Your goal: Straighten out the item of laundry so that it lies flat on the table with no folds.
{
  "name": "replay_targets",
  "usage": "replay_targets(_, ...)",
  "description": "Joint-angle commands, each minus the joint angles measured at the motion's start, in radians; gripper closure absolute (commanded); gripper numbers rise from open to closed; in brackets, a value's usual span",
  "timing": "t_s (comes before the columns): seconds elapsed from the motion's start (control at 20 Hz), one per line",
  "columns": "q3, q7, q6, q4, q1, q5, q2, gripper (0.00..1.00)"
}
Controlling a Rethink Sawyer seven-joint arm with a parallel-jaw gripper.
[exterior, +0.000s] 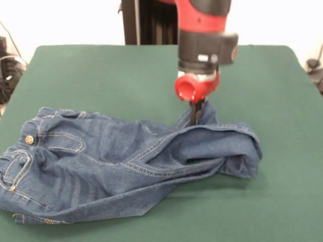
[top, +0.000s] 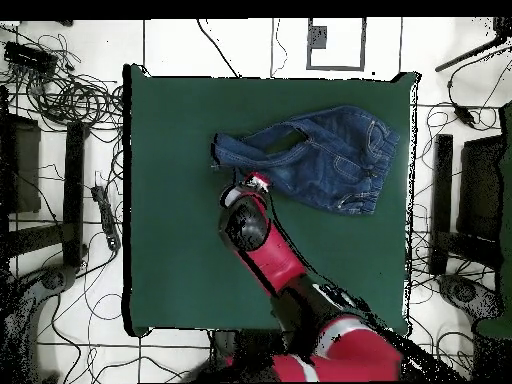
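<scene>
Jeans [exterior: 101, 166] lower-left to centre-right of frame, long axis across table [exterior: 101, 75] | legs bunched right | gripper [exterior: 197, 115] pinching raised fold at bunched end | waistband far left

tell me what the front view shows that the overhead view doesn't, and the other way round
Only the front view shows the gripper reaching down into a raised fold of the jeans, plus the brass button and tan stitching at the waist. Only the overhead view shows all of the table, the arm's full reach across it, and the cables on the floor around it. Both show the jeans bunched and folded at the leg end, not yet flat, with the arm over that end.
</scene>
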State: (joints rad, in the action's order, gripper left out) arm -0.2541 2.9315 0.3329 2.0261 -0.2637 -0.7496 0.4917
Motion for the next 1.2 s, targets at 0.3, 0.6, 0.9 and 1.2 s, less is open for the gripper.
replay_targets(0.3,-0.009,0.160,-0.110,-0.029,0.265,-0.412,-0.122,1.00)
replay_targets(0.6,-0.028,0.184,-0.068,-0.063,0.302,-0.513,-0.144,1.00)
replay_targets(0.9,-0.039,0.210,-0.021,-0.143,0.299,-0.505,-0.190,1.00)
replay_targets(1.2,-0.049,0.070,-0.005,-0.155,0.324,-0.669,-0.170,1.00)
